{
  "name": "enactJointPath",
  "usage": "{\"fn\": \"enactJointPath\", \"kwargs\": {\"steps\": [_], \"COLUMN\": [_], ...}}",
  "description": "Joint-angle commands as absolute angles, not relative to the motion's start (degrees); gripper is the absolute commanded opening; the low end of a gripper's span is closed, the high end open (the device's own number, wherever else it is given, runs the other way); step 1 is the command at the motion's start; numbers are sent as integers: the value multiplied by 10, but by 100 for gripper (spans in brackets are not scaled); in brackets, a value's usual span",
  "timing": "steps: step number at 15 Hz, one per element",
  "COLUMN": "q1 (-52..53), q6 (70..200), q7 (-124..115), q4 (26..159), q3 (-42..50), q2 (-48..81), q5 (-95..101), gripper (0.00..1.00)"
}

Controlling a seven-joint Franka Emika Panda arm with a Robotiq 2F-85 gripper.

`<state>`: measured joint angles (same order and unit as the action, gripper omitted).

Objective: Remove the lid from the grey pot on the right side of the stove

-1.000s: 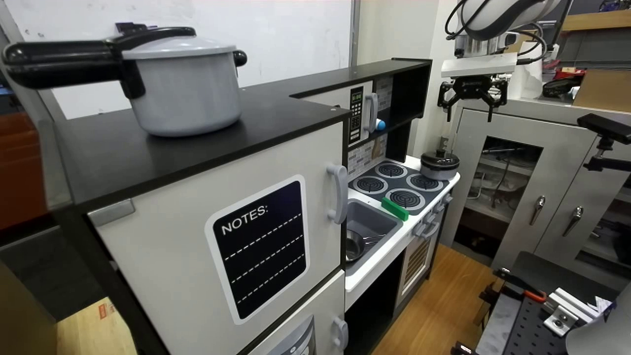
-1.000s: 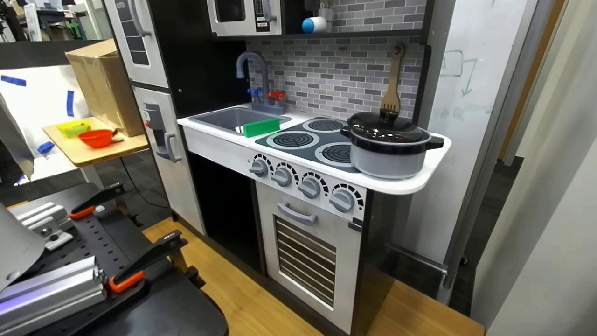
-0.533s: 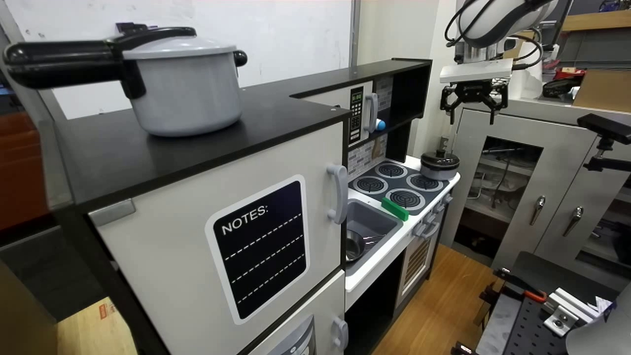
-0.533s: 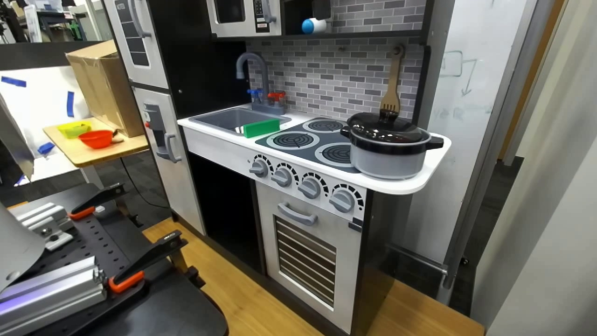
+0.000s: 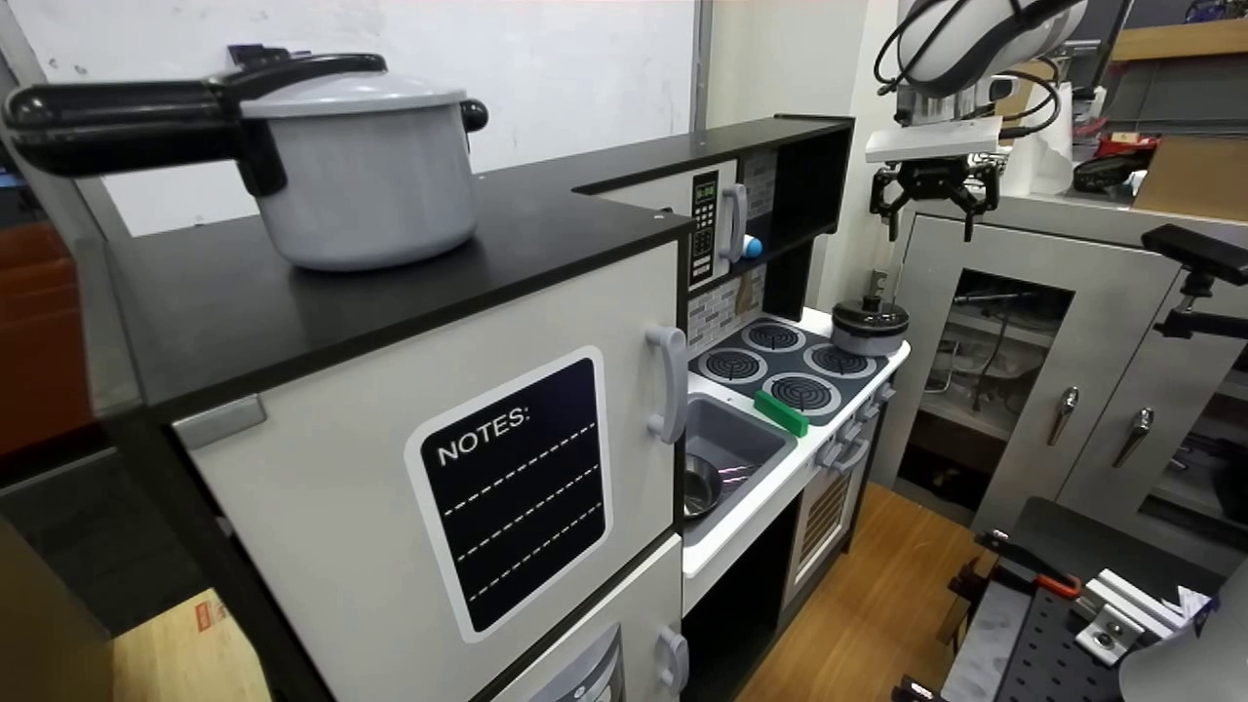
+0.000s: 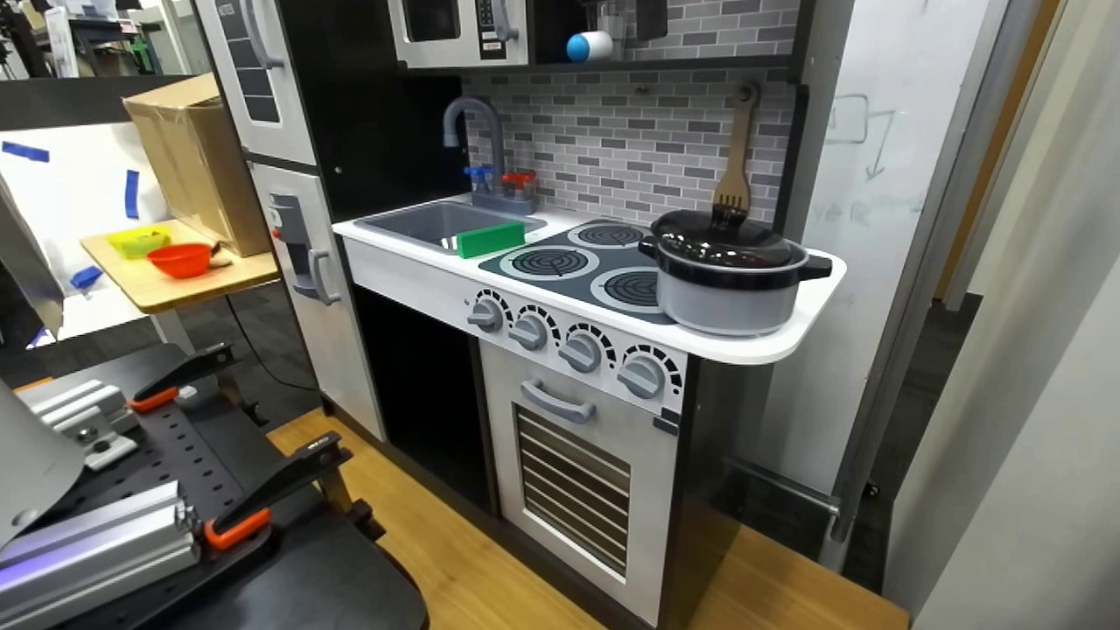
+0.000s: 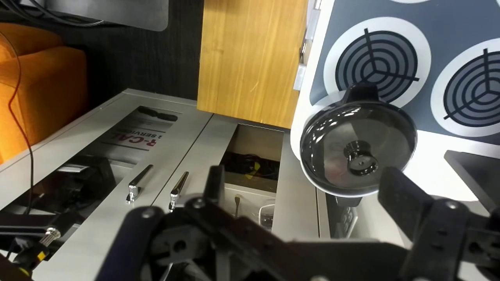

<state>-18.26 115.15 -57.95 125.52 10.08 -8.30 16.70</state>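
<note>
Robot arm (image 5: 941,49), distal portion, at the upper right in an exterior view; its white-and-black link slopes down to the left, and dark cables (image 5: 1022,131) loop beside the silver wrist (image 5: 941,102). Below the pale flat plate (image 5: 931,143), the black claw (image 5: 930,234) hangs downward, its two fingers (image 7: 402,203) spread well apart, tips lowermost. Wrist view: the same fingers stand at the lower part, one to each side of a wide gap; soft focus there leaves their exact alignment uncertain
</note>
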Motion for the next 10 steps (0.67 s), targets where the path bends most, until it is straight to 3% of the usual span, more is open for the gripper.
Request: {"fn": "enactJointPath", "kwargs": {"steps": [1, 10], "q1": [-171, -169], "q6": [1154, 1142], "q7": [-576, -611], "q4": [1269, 1234], "q3": [104, 117], "q2": [-92, -33], "q5": [168, 139], "gripper": [100, 100]}}
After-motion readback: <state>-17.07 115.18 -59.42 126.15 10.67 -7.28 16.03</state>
